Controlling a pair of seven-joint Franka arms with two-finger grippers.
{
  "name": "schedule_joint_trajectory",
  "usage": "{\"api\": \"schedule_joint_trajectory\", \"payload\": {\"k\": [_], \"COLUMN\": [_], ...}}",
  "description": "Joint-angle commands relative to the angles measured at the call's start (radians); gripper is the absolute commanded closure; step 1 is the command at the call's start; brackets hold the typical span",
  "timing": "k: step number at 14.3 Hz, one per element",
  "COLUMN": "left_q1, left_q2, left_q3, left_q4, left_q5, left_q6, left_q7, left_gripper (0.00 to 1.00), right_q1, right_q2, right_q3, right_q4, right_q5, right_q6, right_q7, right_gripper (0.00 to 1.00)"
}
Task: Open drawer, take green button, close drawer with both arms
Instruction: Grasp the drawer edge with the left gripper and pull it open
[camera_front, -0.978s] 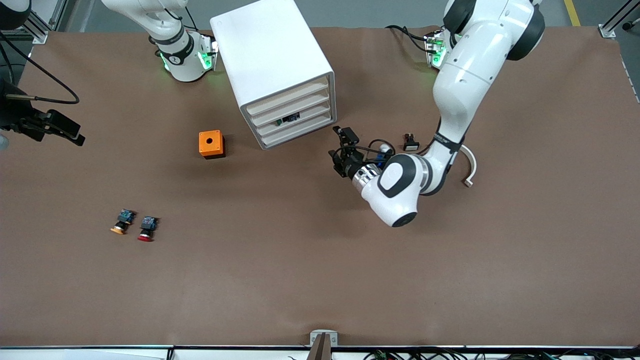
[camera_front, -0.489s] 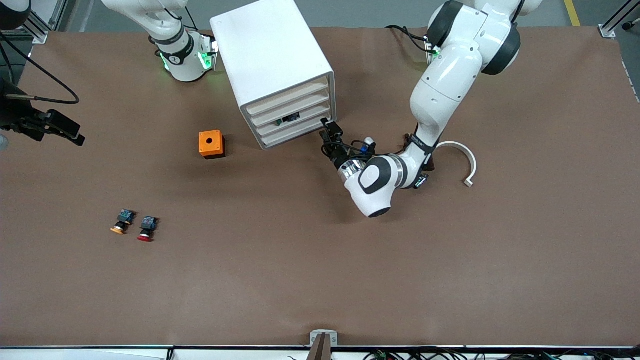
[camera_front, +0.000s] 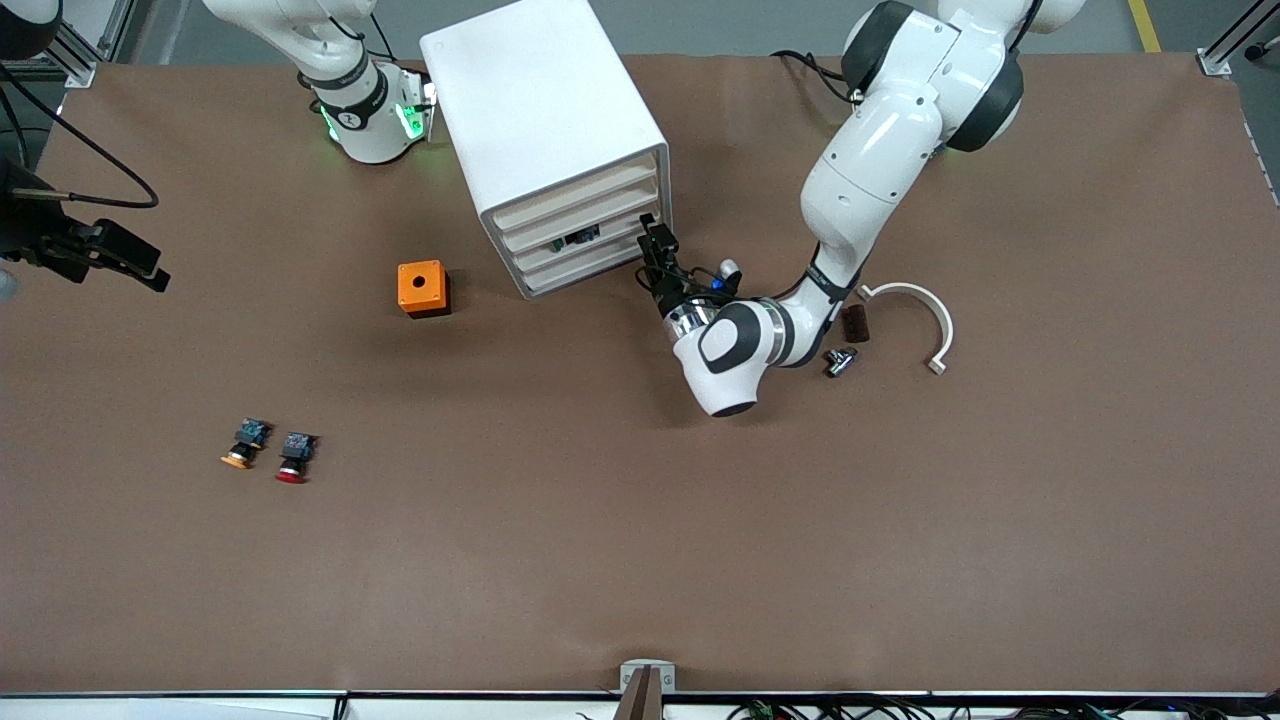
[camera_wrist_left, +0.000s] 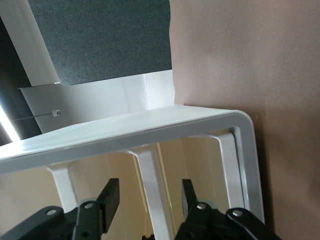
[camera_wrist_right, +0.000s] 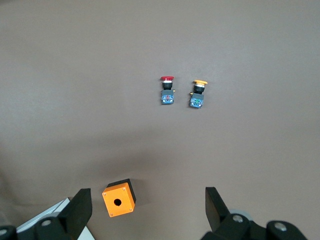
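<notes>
Straddling drawer (camera_front: 592, 246) edge: left hand (camera_front: 652, 246)

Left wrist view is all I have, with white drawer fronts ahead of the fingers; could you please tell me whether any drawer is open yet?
Observer: No, all four drawers look shut. The left gripper is at the lower fronts, at the cabinet edge toward the left arm's end.
Operator: Where is the right arm, please?
Observer: The right gripper waits open over the table at the right arm's end.
Operator: Any buttons lying out?
Observer: A red-capped button and a yellow-capped button lie side by side, nearer the front camera than the orange box.
</notes>
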Motion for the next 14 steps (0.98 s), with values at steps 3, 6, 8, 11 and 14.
{"api": "schedule_joint_trajectory", "payload": {"k": [3, 6, 8, 11, 14], "left_q1": [-0.036, -0.041, -0.035, -0.027, -0.001], "left_q2": [0.008, 0.005, 0.002, 0.002, 0.003], "left_q3": [0.001, 0.001, 0.002, 0.007, 0.011], "left_q4": [0.005, 0.008, 0.011, 0.013, 0.013], "left_q5": [-0.022, -0.026, -0.028, -0.053, -0.053], "left_q6": [-0.035, -0.037, -0.037, -0.037, -0.035], "left_q7": [-0.021, -0.021, -0.021, -0.034, -0.035], "left_gripper": [0.62, 0.8, 0.83, 0.86, 0.86], "right_q1": [0.001, -0.002, -0.003, 0.006, 0.036], "right_q2": [-0.016, -0.011, -0.007, 0.001, 0.02], "right_q3": [-0.001, -0.002, -0.002, -0.001, 0.004], "right_q4": [-0.008, -0.008, -0.006, -0.004, 0.008], "right_q5": [-0.018, -0.018, -0.016, -0.013, -0.01], "right_q6": [-0.008, -0.008, -0.003, 0.0, -0.003], "right_q7": [-0.006, -0.006, -0.015, 0.076, 0.236], "right_gripper": [0.0, 0.0, 0.0, 0.01, 0.01]}}
